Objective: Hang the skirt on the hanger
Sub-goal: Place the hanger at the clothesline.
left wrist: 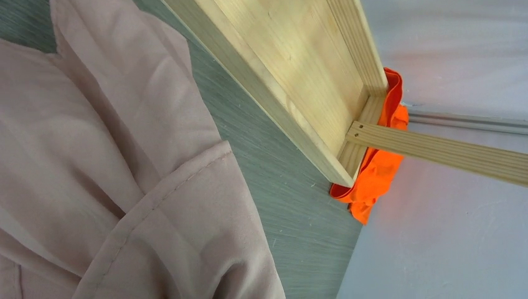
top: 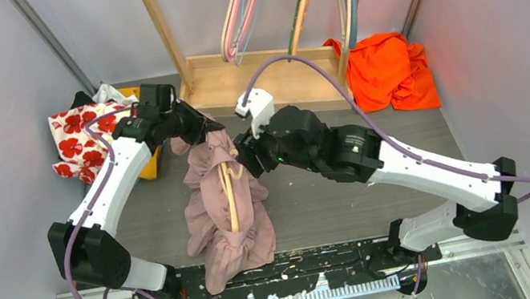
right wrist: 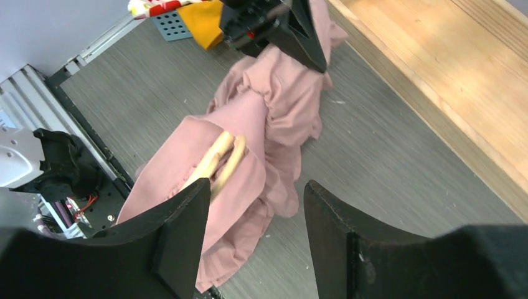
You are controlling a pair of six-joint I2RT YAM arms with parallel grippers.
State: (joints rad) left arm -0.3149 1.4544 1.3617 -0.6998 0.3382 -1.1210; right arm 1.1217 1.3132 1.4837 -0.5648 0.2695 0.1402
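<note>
The pink skirt [top: 229, 220] hangs in a bunched column over the grey table, its top pinched by my left gripper [top: 197, 128]. That gripper's black fingers [right wrist: 299, 37] are shut on the fabric in the right wrist view. A pale wooden hanger [top: 230, 196] lies partly inside the skirt's folds, and its paired bars [right wrist: 218, 159] stick out of the cloth. My right gripper [top: 245, 157] hovers just right of the skirt. It stands open [right wrist: 255, 205] with nothing between its fingers. The left wrist view shows skirt fabric [left wrist: 93, 187], the wooden rack and the orange garment, not its own fingers.
A wooden rack base [top: 266, 76] stands at the back, with coloured hangers [top: 242, 7] hanging above it. An orange garment [top: 390, 67] lies at the back right. A red floral cloth [top: 81, 135] over a yellow bin [top: 154, 164] sits at the back left. Grey walls close both sides.
</note>
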